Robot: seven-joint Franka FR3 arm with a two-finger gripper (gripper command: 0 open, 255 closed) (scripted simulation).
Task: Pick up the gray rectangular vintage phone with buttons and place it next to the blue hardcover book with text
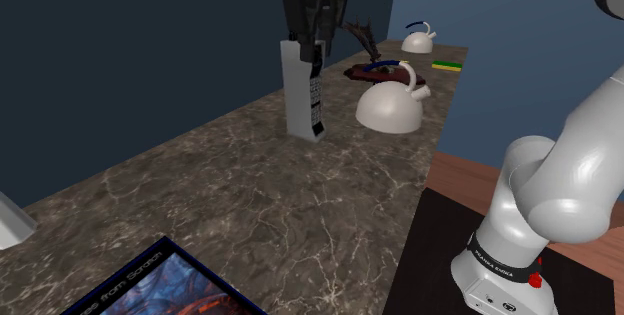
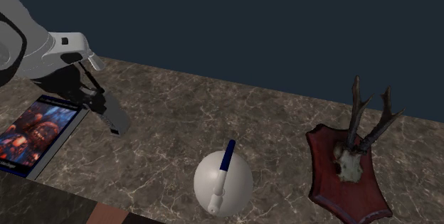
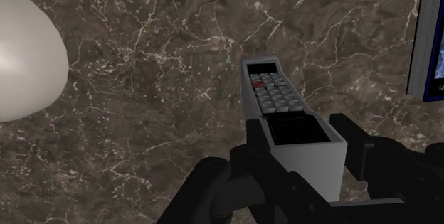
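Gripper (image 1: pixel 308 48) jaws pinch the upper end of the gray phone (image 1: pixel 306 98), one finger on each side. The phone hangs upright, keypad facing out, its lower end at the marble counter (image 1: pixel 230 193); contact cannot be told. A white domed kettle (image 1: pixel 392 103) sits just beside it. The blue book (image 1: pixel 165 283) lies well apart, at the counter's near end.

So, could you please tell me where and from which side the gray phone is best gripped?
Take the phone by its upper end, coming straight down from above. It is a long, narrow slab, upright with its lower end toward the counter, so its two flat, parallel side edges suit the gripper and leave the keypad free. The gripper clasps it there now.
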